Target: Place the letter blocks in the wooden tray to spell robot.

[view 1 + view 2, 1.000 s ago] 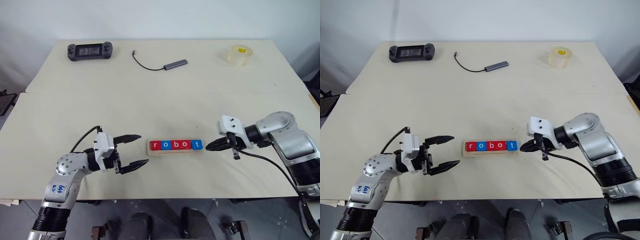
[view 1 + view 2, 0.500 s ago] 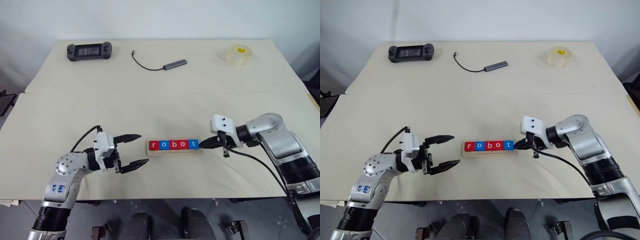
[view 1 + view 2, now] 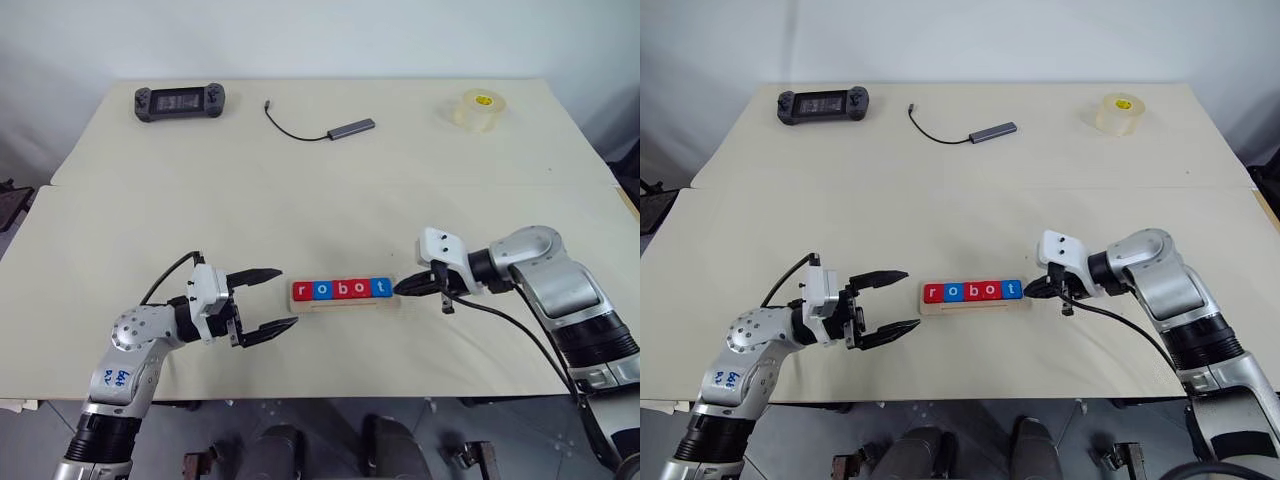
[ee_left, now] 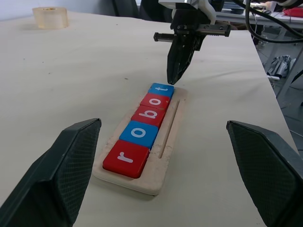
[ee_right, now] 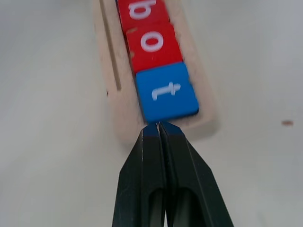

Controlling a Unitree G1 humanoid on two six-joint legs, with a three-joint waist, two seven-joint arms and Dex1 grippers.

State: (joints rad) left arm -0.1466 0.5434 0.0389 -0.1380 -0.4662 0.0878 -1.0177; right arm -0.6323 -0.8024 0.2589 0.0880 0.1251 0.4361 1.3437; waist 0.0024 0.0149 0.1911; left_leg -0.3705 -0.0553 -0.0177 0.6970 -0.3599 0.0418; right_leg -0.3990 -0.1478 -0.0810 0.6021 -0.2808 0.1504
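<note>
Right now the right gripper (image 5: 159,126) has its two fingers pressed flat together, holding nothing; their joined tips sit at the outer edge of the blue t tile (image 5: 166,92), touching it or all but (the right wrist view cannot settle which). That tile ends the row of letter blocks (image 3: 340,289), which reads r, o, b, o, t from left to right in the lower middle of the left eye frame, red, blue, red, red, blue. All five lie in the tray (image 4: 168,142), a narrow groove running along beside them on its bare strip.

Left of the tray, apart from it, the left gripper (image 3: 268,301) hovers with its fingers spread wide and nothing between them, pointing toward the r end.

At the upper left of the frame lies a dark game controller (image 3: 180,101), at upper middle a cable with a grey adapter (image 3: 349,128), at upper right a tape roll (image 3: 473,108). What the controller's screen shows is too small to read. In the right wrist view the tray's r end is cut off by the frame edge.
</note>
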